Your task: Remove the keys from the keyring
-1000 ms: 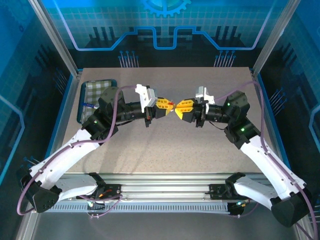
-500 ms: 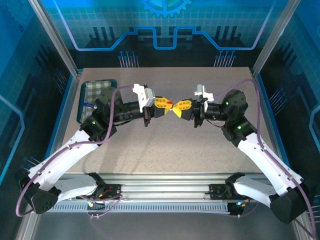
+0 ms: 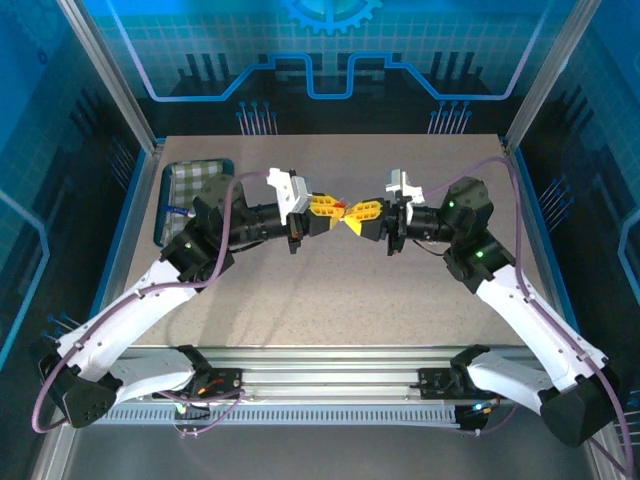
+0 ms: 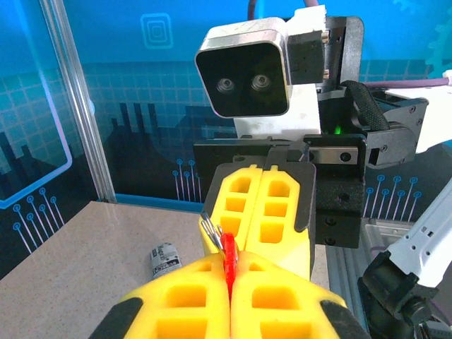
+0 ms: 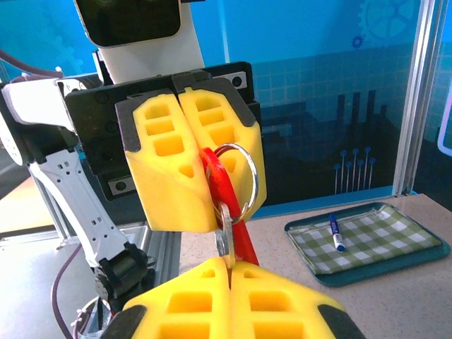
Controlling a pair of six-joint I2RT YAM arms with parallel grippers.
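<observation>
- Basically, nothing much is changing over the last second. Both arms are drifting slightly to the left, and the left gripper (image 3: 322, 206) and right gripper (image 3: 365, 211) are staying tip to tip above the desk (image 3: 330, 300).
- The left gripper is staying clamped on the red keyring (image 5: 227, 201), which is sticking out of its fingertips toward the right gripper.
- The right gripper is pinching the key (image 5: 224, 241) by its head, right at its own fingertips.
- A silver ring (image 5: 245, 173) is hanging between the two grippers and linking key to keyring, and the key is still riding on it.
- My read is that the gap isn't growing, so the key isn't coming off yet and the task is sitting mid-extraction.
- A straight pull is probably just loading the ring. The next move is likely going to need the key sliding round the coil, with slip at either pinch being the risk.
</observation>
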